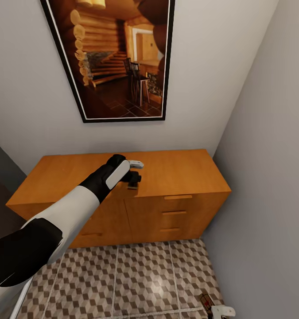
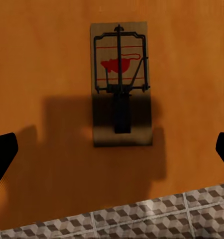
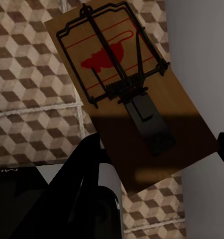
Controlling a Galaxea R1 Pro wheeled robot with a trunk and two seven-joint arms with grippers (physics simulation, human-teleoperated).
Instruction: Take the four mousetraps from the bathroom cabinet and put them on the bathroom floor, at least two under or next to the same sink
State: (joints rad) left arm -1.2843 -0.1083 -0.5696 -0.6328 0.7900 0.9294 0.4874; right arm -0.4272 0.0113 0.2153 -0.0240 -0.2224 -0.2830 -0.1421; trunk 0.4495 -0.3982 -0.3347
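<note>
Nearest the head camera was the left arm (image 1: 56, 221), reaching forward over the cabinet (image 1: 180, 173) so that the left gripper (image 1: 135, 170) hung above the cabinet top, close to its front edge. Below the cabinet lay the bathroom floor (image 1: 122, 283), and at the picture's lower right corner the right gripper (image 1: 220, 311) showed low over the tiles, with a mousetrap (image 1: 206, 301) against it.

Looking down from the left wrist, a second mousetrap (image 2: 121, 84) lay flat on the cabinet top, near the front edge, with floor tiles beyond that edge. The left fingers (image 2: 2, 149) stood far apart at the two sides, touching nothing, the trap between and below them. To take it well, I judged the gripper should drop straight down, keep the board centred, and close across its narrow sides, clear of the wire spring.

From the right wrist, the first trap (image 3: 127, 94) sat tilted over the tiles beside the grey wall (image 3: 201, 50). It looked held by the right gripper, though whether the fingers (image 3: 87, 164) truly pinched it I could not tell.
</note>
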